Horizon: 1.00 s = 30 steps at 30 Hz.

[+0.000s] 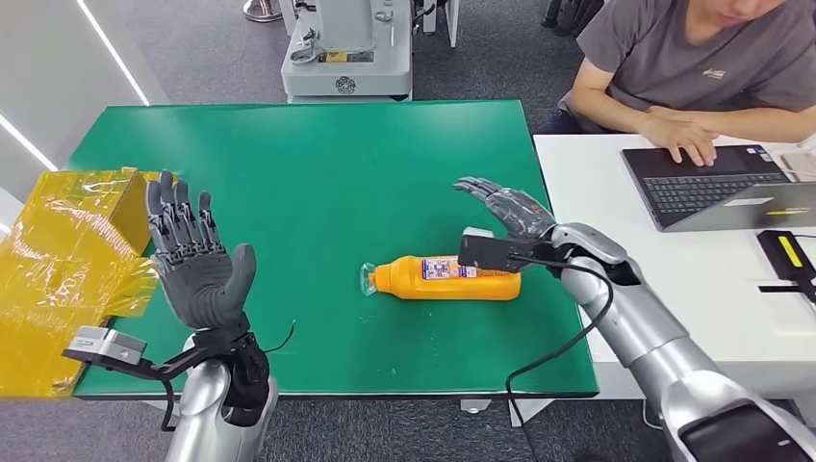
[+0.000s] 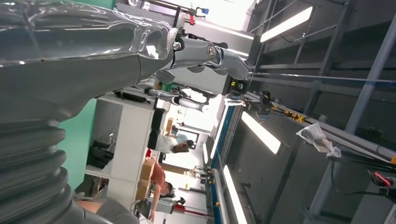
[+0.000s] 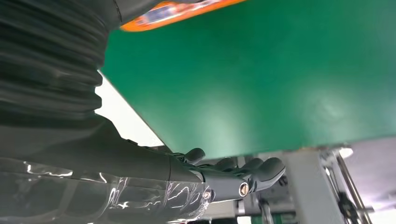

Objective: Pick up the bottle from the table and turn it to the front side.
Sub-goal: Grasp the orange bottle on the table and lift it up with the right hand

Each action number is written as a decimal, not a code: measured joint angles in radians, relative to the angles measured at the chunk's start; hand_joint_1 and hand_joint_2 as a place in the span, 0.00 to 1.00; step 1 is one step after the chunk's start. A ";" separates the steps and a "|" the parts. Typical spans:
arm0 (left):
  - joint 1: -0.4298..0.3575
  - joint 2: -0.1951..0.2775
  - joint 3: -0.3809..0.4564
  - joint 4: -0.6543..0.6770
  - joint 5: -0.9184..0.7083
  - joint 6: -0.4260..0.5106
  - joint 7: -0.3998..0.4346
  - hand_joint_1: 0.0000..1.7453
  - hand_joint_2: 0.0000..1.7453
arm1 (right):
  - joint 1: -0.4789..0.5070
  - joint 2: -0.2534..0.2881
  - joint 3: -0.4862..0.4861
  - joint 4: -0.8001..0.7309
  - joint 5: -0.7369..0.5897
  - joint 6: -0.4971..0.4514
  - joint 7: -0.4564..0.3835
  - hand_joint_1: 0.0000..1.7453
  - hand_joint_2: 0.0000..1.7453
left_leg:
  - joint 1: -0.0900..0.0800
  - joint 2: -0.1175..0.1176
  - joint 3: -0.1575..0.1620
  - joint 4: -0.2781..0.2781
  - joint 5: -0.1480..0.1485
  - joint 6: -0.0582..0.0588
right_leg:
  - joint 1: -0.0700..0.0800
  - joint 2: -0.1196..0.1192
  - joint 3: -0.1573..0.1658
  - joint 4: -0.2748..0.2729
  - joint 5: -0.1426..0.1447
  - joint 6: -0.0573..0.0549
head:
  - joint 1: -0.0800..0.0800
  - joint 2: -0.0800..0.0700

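An orange bottle [image 1: 446, 278] with a clear cap lies on its side on the green table [image 1: 327, 164], cap toward the left, label facing up. My right hand [image 1: 507, 209] hovers just behind and right of the bottle, fingers spread and holding nothing; its wrist camera box covers the bottle's right end. The right wrist view catches an edge of the bottle [image 3: 173, 11] and the extended fingers [image 3: 233, 175] over the table. My left hand [image 1: 192, 255] is raised at the table's front left, palm open, fingers upright and apart, far from the bottle.
A box wrapped in yellow tape [image 1: 67, 255] sits at the table's left edge, beside my left hand. A white desk [image 1: 616, 212] adjoins on the right, where a person [image 1: 693, 67] works at a laptop [image 1: 722, 183]. Grey machinery [image 1: 346, 48] stands beyond the table's far edge.
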<state>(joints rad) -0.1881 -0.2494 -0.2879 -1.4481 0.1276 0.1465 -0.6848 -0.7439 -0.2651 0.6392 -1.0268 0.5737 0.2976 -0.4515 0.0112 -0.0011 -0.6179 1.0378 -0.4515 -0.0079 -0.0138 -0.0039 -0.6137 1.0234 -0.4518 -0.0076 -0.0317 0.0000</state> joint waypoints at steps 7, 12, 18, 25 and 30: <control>-0.005 0.005 -0.010 0.000 -0.006 -0.004 0.004 0.00 1.00 | -0.053 -0.079 0.094 0.084 -0.137 0.082 0.009 0.00 1.00 | 0.000 0.000 0.000 0.000 0.000 0.000 | 0.000 0.000 0.000 0.000 0.000 0.000 | 0.000 0.000; -0.002 0.006 -0.018 -0.001 -0.019 -0.009 0.013 0.00 1.00 | -0.041 -0.096 0.139 0.123 -0.170 0.084 0.023 0.00 1.00 | 0.000 0.000 0.000 0.000 0.000 0.000 | 0.000 0.001 0.000 0.000 0.000 0.000 | 0.000 0.000; -0.001 0.006 -0.021 -0.012 -0.026 -0.009 0.028 0.00 1.00 | -0.022 -0.096 0.179 0.167 -0.171 0.059 0.033 0.00 1.00 | 0.000 0.000 0.000 0.000 0.000 0.000 | 0.000 0.000 0.000 0.000 0.000 0.000 | 0.000 0.000; 0.020 0.008 -0.021 -0.035 -0.029 -0.004 0.032 0.00 1.00 | 0.013 -0.086 0.199 0.202 -0.153 0.005 0.043 0.00 1.00 | 0.000 0.000 0.000 -0.001 0.000 0.000 | 0.000 0.000 0.000 0.000 0.000 0.000 | 0.000 0.000; 0.026 0.011 -0.023 -0.042 -0.029 -0.002 0.032 0.00 1.00 | 0.016 -0.070 0.199 0.220 -0.120 -0.049 0.045 0.00 1.00 | 0.000 0.000 0.000 -0.001 0.000 0.000 | 0.000 0.000 0.000 0.000 0.000 0.000 | 0.000 0.000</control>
<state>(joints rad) -0.1618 -0.2387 -0.3114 -1.4898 0.0984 0.1442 -0.6529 -0.7274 -0.3347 0.8380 -0.8069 0.4536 0.2488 -0.4068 0.0114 -0.0008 -0.6179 1.0373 -0.4517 -0.0080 -0.0135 -0.0034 -0.6139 1.0235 -0.4520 -0.0076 -0.0318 0.0000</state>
